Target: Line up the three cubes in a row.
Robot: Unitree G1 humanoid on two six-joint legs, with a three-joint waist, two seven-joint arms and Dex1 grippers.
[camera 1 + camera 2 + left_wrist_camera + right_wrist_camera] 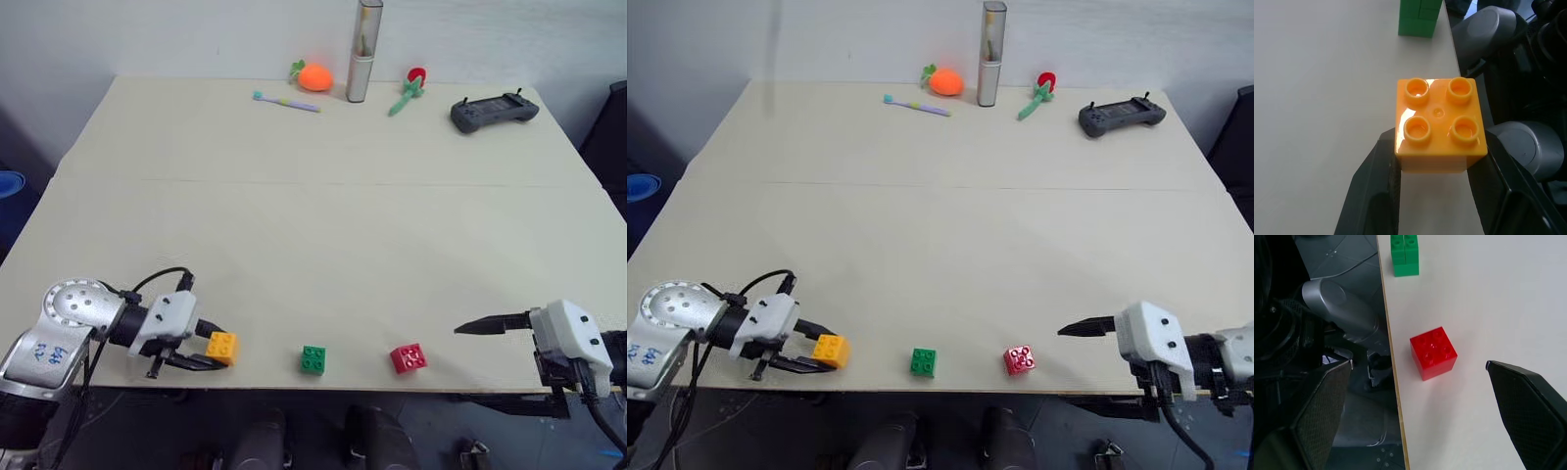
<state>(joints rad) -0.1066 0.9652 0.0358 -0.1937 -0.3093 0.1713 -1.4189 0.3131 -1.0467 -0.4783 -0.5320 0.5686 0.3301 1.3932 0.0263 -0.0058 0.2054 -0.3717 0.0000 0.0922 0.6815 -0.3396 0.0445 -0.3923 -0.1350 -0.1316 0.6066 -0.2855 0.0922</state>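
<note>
Three cubes sit in a loose row along the table's front edge. My left gripper (209, 350) is shut on the yellow cube (1440, 122), one finger on each side; this cube is the leftmost. The green cube (313, 359) stands free in the middle, and the red cube (409, 358) to its right. Right of the red cube, my right gripper (464, 364) is open and apart from it. In the right wrist view the red cube (1433, 352) lies ahead of the spread fingers, one finger over the table and the other hanging past its edge.
At the table's far side lie an orange carrot toy (314, 76), a toothbrush (286, 101), a tall clear tube (363, 51), a red and green toy (411, 88) and a black controller (495, 111). The cubes stand close to the table's front edge (294, 390).
</note>
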